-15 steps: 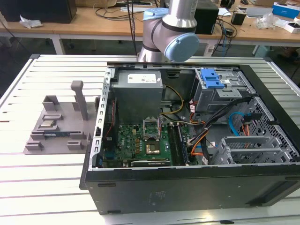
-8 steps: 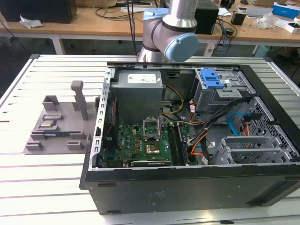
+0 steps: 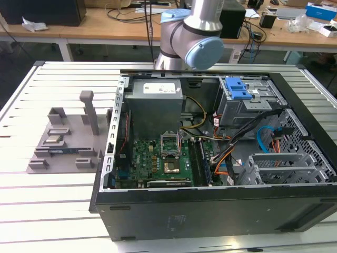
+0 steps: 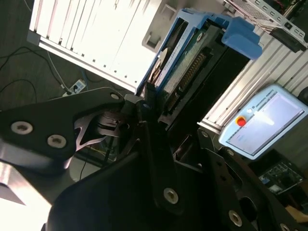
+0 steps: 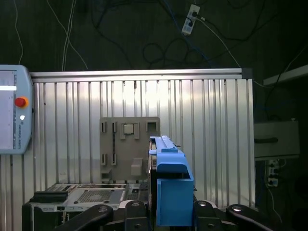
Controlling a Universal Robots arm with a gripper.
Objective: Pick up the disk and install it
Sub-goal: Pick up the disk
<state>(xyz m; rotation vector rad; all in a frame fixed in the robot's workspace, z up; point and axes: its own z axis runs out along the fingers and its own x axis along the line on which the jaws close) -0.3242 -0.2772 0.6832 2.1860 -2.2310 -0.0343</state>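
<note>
The disk [image 4: 185, 57] is a flat drive in a bright blue carrier, seen edge-on in both wrist views, with a row of connector pins along its side. My gripper [image 4: 155, 98] is shut on it, the black fingers [image 4: 144, 103] clamping one end. In the first wrist view the blue carrier of the disk [image 5: 169, 178] stands upright between the gripper's [image 5: 171, 214] black links, high above the table. The robot arm [image 3: 190, 37] rises behind the open computer case [image 3: 210, 158] in the exterior view.
Inside the case are a grey power-supply box [image 3: 155, 103], a green motherboard [image 3: 158, 161] and a drive bay with a blue latch piece [image 3: 237, 87]. A grey fixture block [image 3: 68, 137] sits on the slatted table [image 3: 47, 205]. A teach pendant [image 4: 264, 120] lies at the edge of the table.
</note>
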